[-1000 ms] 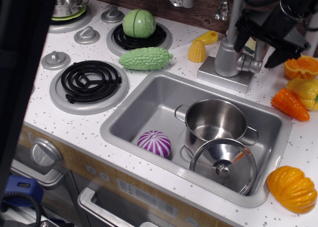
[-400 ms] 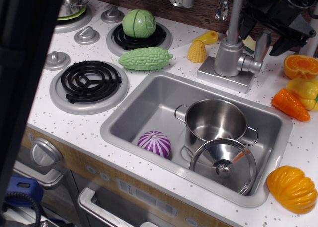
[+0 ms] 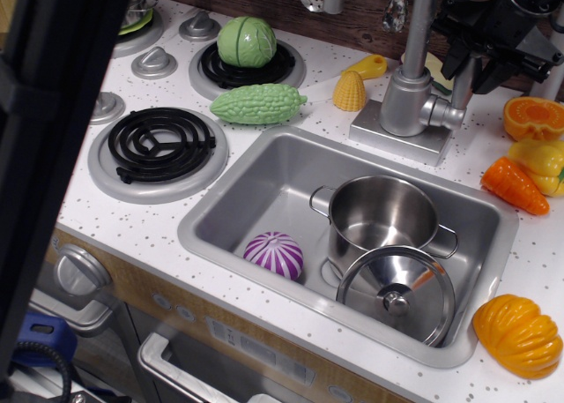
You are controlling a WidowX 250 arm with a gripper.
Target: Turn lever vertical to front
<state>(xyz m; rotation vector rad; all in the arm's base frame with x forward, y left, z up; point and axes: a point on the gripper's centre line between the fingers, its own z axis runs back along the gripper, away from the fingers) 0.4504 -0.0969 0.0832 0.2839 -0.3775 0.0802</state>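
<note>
Your gripper (image 3: pixel 490 34) sits at the top right of the view, black and bulky, above and just behind the lever (image 3: pixel 460 94). The fingers are lost in the dark mass of the tool, so you cannot tell how far the claw is open, nor whether it is touching the handle.

The lever stands nearly upright on the right side of the faucet body (image 3: pixel 407 99), its rounded end reaching up toward the claw and its foot joined to a short stub on the cylinder. The faucet stands on a square silver base (image 3: pixel 401 138) at the back rim of the sink (image 3: pixel 256 191).

In the sink you have a steel pot (image 3: pixel 381 213), its lid (image 3: pixel 397 293) leaning against it, and a purple onion (image 3: pixel 274 254). An orange carrot (image 3: pixel 513 185) lies on the counter to the right of the faucet.
</note>
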